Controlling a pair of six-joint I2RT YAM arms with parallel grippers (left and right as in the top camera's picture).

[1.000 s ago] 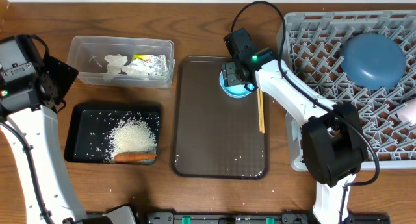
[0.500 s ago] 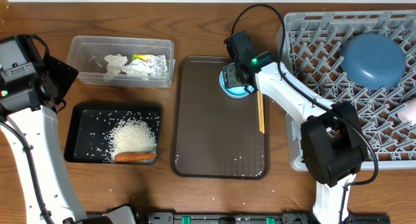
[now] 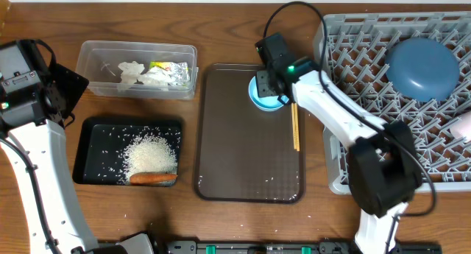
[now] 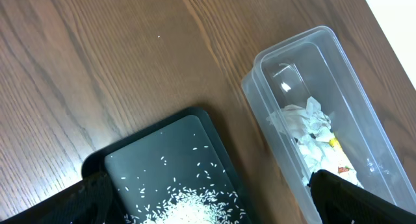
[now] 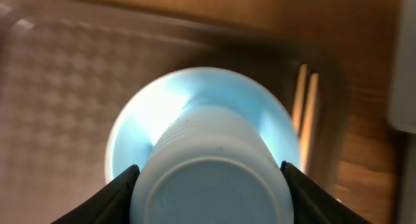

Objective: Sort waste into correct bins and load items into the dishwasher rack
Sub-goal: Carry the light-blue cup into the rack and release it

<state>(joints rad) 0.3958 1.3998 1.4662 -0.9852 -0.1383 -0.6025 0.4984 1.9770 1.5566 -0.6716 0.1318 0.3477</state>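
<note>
My right gripper (image 3: 271, 79) is shut on the light blue cup (image 3: 262, 93), which is upside down over the far right corner of the brown tray (image 3: 246, 147). In the right wrist view the cup's base (image 5: 211, 182) fills the space between the fingers of my right gripper (image 5: 209, 197). A wider pale blue round shape shows beneath it; I cannot tell what it is. The chopsticks (image 3: 295, 126) lie on the tray's right edge. The blue plate (image 3: 421, 67) sits in the grey rack (image 3: 368, 85). My left gripper (image 4: 208, 201) is open and empty above the black tray (image 4: 175, 159).
The clear tub (image 3: 96, 59) holds tissue (image 3: 138, 73) and the foil wrapper (image 3: 173, 70). The black tray (image 3: 99, 147) holds rice (image 3: 151, 154) and the carrot (image 3: 153, 178). A pale item (image 3: 464, 125) shows at the rack's right edge.
My right gripper has closed on the cup. The left arm has not moved.
</note>
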